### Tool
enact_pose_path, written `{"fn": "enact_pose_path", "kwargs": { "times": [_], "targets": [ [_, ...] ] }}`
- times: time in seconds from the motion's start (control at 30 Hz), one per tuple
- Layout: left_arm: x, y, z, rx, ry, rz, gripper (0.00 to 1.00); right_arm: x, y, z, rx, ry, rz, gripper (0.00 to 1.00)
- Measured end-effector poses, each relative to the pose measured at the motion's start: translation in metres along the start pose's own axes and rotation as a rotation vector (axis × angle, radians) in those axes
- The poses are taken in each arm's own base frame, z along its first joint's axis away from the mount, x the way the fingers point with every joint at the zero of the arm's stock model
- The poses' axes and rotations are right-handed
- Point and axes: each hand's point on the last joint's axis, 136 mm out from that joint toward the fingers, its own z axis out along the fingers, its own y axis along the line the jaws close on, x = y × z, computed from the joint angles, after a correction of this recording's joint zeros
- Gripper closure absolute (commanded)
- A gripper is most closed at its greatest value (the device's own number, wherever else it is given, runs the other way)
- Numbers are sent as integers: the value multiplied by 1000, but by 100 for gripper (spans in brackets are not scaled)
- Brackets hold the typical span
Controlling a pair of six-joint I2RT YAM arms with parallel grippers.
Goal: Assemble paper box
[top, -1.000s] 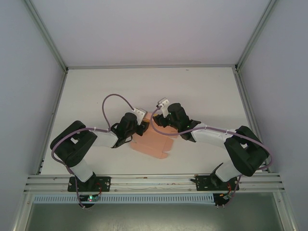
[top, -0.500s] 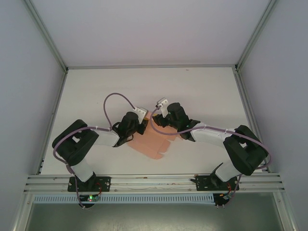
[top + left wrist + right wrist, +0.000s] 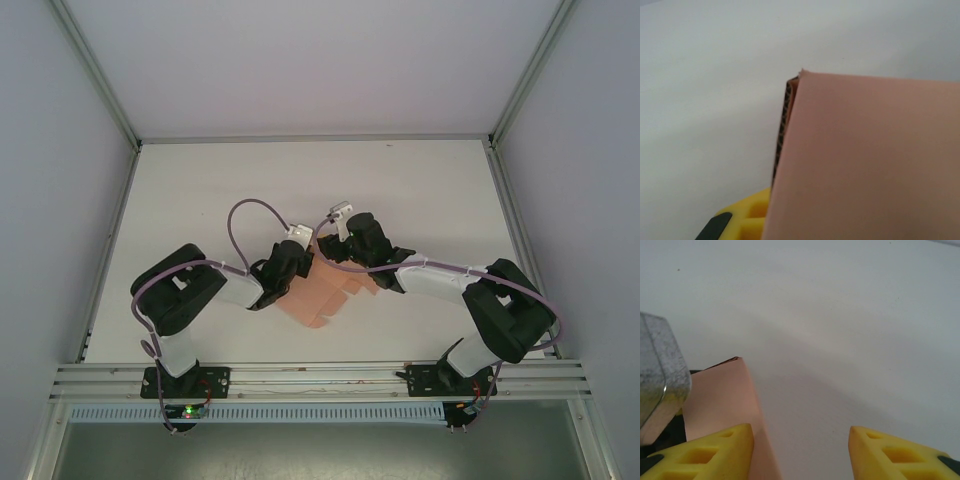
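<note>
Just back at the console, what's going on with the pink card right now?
Both arms are working on the paper box, a salmon-pink card sheet in the middle of the table that is not yet a finished box. The left claw is shut on the sheet's left edge, and its wrist view shows the card raised close to the camera. The right claw is open at the sheet's far side. The card's edge sits by one finger, with nothing between the two.

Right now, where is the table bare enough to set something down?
Bare: the table beyond the arms to its far edge, and the near strip between their bases. Crowded: the centre, where left arm and right arm meet at the paper box.
</note>
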Motion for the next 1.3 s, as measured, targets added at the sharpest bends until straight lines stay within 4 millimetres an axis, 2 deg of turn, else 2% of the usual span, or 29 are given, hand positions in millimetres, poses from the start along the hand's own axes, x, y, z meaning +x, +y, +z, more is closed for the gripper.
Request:
{"fn": "enact_pose_path", "kwargs": {
  "times": [0.2,0.37,0.43,0.53,0.57,0.7,0.9,1.1,1.3],
  "targets": [
    [4,17,-2,-119,1,-86,100,3,2,1,-3,11,75,47],
    [4,16,-2,-116,2,-90,98,4,2,1,-3,13,92,48],
    [5,15,-5,-98,5,-90,68,4,3,1,-4,17,92,48],
    [3,16,-15,-75,5,-83,61,4,3,0,-3,23,91,48],
    [-1,16,-20,-66,-1,-86,61,4,3,0,-2,25,91,48],
    [-19,14,-34,-28,-38,-95,46,4,3,0,0,30,91,48],
    [-15,12,-37,-8,-27,-72,43,5,3,0,-1,33,90,48],
    [3,12,-21,-27,36,-34,43,5,4,0,-4,39,87,48],
    [1,19,-14,-42,38,-44,43,5,4,-1,-6,46,82,48]
  ]
}}
